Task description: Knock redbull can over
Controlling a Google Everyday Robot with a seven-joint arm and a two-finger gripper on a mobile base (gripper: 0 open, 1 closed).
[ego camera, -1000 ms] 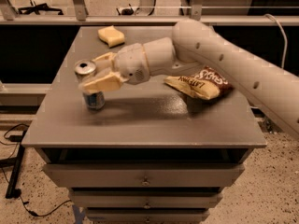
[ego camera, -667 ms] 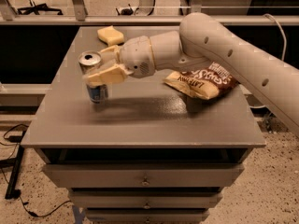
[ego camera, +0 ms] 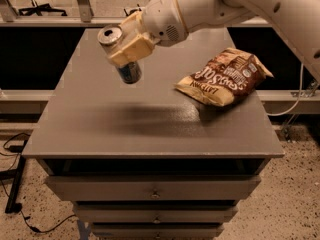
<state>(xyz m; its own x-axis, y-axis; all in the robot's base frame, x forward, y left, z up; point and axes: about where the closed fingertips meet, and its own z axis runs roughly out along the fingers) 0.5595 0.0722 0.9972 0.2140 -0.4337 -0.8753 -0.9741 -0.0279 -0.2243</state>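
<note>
Drawers: a stack of drawer fronts (ego camera: 152, 188) faces the viewer under the near edge, each with a small knob at its centre.
Surface: a grey top (ego camera: 90, 134) that carries the things; a soft, dark shadow lies across its middle, nearer than the can.
Chip bag: a brown and cream bag (ego camera: 225, 76) lies flat on the right half of the surface, its far end reaching the right edge, well apart from the can.
Redbull can: the can (ego camera: 129, 71) is at the far left of the surface, tilted, with its pull-tab top leaning left and its blue lower end pointing down and to the right. It appears to hang clear of the surface.
End effector: the end effector (ego camera: 122, 46) is over the far left part of the surface, closed around the middle of the redbull can; one cream finger crosses the can's near side.
Arm: the white arm (ego camera: 240, 4) reaches in from the upper right, passing above and beyond the chip bag.
</note>
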